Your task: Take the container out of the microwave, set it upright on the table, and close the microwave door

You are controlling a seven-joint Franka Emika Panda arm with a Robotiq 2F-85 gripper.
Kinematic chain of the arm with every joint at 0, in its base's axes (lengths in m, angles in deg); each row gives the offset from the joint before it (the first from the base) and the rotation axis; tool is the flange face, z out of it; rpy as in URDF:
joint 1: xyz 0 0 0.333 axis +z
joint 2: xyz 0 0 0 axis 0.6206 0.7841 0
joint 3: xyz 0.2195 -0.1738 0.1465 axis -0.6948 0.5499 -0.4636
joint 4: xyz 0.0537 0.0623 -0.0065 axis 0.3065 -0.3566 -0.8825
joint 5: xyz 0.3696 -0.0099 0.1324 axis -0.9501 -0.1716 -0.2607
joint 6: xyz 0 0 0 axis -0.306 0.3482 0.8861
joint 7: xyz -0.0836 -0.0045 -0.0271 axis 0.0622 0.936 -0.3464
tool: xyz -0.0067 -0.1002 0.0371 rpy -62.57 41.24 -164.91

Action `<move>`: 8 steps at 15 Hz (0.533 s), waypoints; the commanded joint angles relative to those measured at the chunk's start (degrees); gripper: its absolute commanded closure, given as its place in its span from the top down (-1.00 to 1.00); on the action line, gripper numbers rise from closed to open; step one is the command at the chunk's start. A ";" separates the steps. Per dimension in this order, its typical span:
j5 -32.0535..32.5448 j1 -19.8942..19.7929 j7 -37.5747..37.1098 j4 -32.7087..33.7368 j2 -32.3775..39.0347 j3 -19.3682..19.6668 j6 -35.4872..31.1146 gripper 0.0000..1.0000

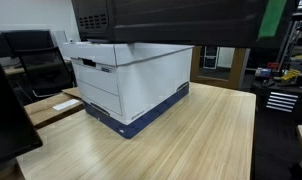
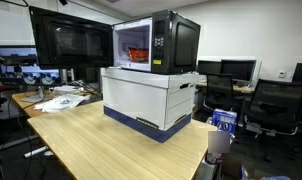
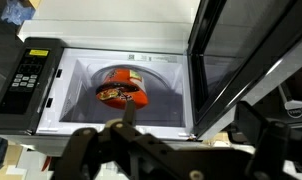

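container [image 3: 122,91] lies tilted inside the open microwave [image 3: 31,80], the tool [image 3: 161,148] hovering level before it, jaws spread wide.

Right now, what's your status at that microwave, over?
End effector open, empty, facing the microwave. Container tilted inside. Microwave door open; path looks clear.

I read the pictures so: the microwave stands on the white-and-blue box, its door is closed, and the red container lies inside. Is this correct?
Not quite. The microwave door is open, swung out to the side; the wrist view shows it. The rest holds: the microwave stands on the white-and-blue box, and the red container lies inside.
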 commanded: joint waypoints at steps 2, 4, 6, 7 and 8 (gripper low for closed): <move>1.19 -2.58 -1.91 -2.85 1.24 0.46 -7.94 1.00; 1.23 -3.60 -1.26 -5.15 2.60 1.43 -11.27 1.00; 1.28 -4.35 -0.39 -7.79 4.30 2.65 -15.85 1.00; 1.13 -4.43 0.27 -9.01 5.28 3.40 -18.48 1.00; 0.85 -4.33 0.96 -9.72 6.34 4.20 -20.35 1.00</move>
